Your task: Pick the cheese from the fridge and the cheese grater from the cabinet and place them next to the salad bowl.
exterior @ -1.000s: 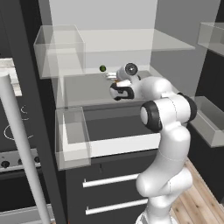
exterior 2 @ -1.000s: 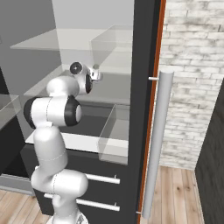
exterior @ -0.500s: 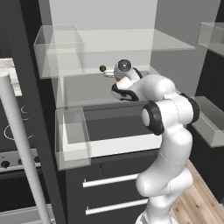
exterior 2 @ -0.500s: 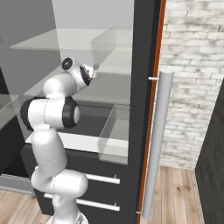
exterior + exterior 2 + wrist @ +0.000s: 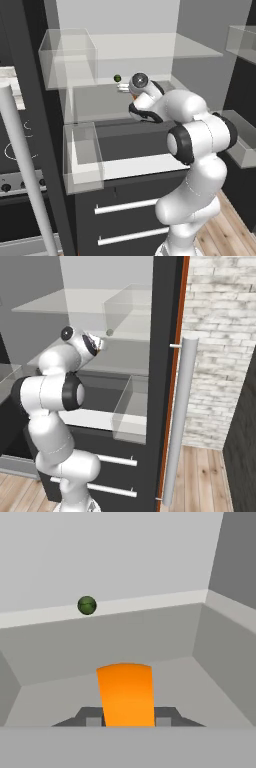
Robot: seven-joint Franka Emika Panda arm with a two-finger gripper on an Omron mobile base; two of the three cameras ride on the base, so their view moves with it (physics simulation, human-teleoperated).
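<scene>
The fridge [image 5: 125,55] stands open, with pale grey walls inside and glass shelves [image 5: 150,47]. The white arm [image 5: 195,135] reaches into it above the middle shelf. The gripper [image 5: 125,722] is clamped on the orange cheese [image 5: 126,694], which sits between its two fingertips, above the shelf. A small dark green ball [image 5: 86,605] lies further back, near the rear wall.

The fridge [image 5: 125,55] holds pale translucent glass shelves. On the middle shelf [image 5: 95,100] 1 small dark green ball [image 5: 117,78] rests near the back wall; the hand view shows it [image 5: 86,605] at the rear edge. Clear bins hang on the open doors.
</scene>
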